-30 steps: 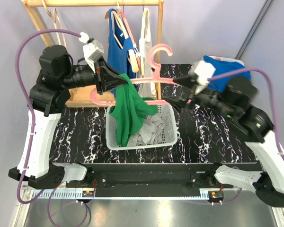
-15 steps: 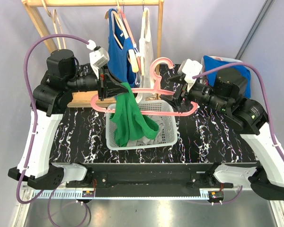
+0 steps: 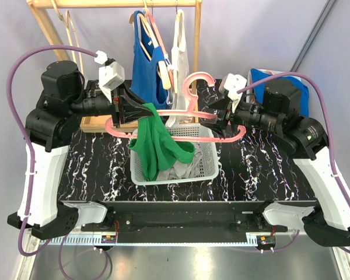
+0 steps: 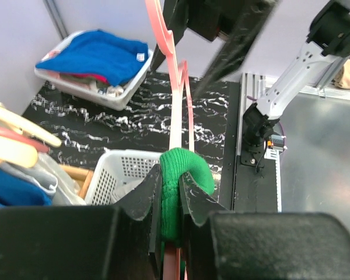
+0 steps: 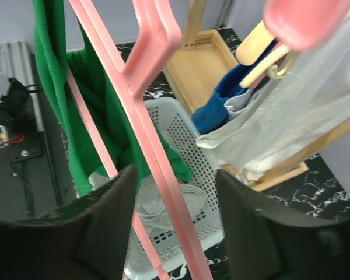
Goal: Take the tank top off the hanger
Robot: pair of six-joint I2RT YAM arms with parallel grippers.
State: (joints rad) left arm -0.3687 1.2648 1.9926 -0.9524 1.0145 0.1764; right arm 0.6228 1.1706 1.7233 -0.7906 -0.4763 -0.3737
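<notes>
- From above, the hanger (image 3: 198, 74) lies lengthwise between your two hands, one tip at the left gripper (image 3: 143, 110) and the other at the right gripper (image 3: 219, 120). The tank top (image 3: 157, 146) is bunched at the left gripper's end and drops from its fingertips into the basket (image 3: 212, 158) below. Your left hand is much the nearer to the cloth, and the right is well apart from it, less than half a hanger's length away.
- At the left wrist, the left gripper (image 4: 170, 195) is pinched narrow. A fold of the tank top (image 4: 185, 170) sits between its fingers, and the hanger (image 4: 175, 99) runs straight out ahead from the same pinch. Cloth and hanger look clamped together here, so my guess is that the strap must slide along that axis, away from the fingertips, to come free.
- At the right wrist, the right gripper (image 5: 175, 175) stands wide. The hanger (image 5: 154, 146) passes between its fingers with a gap on each side, so you grip nothing there. The tank top (image 5: 52, 87) hangs far ahead of the fingertips, towards the hanger's other end, over the basket (image 5: 181, 134).
</notes>
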